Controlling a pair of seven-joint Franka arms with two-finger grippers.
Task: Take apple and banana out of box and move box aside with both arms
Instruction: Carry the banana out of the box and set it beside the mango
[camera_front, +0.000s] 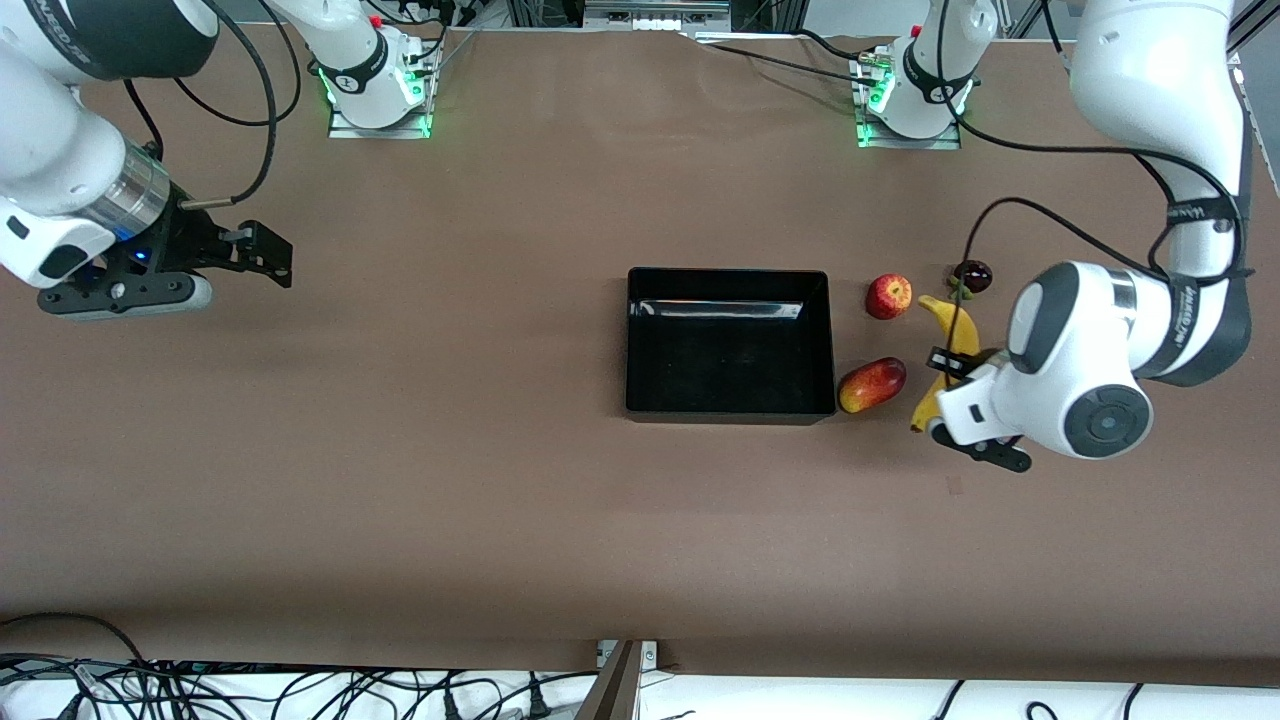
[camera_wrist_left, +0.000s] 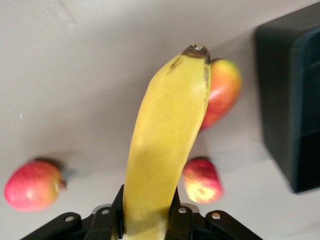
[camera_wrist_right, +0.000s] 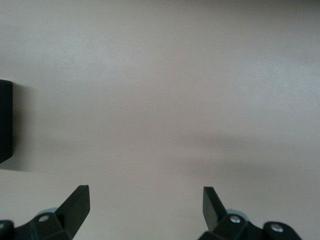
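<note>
left tool (camera_wrist_left: 146, 222): squeezed tight on the banana (camera_front: 950, 340), up over the desk (camera_front: 400, 480) near the left arm's end
right tool (camera_wrist_right: 146, 205): wide open, holding nothing, waiting over the desk's other end
box (camera_front: 729, 343): mid-desk
apple (camera_front: 888, 296): on the desk beside the box

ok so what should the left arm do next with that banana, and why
Probably lower it to the table and let go: the left pincer is shut on the banana, already outside the empty box, beside the apple. The right pincer waits open.
</note>
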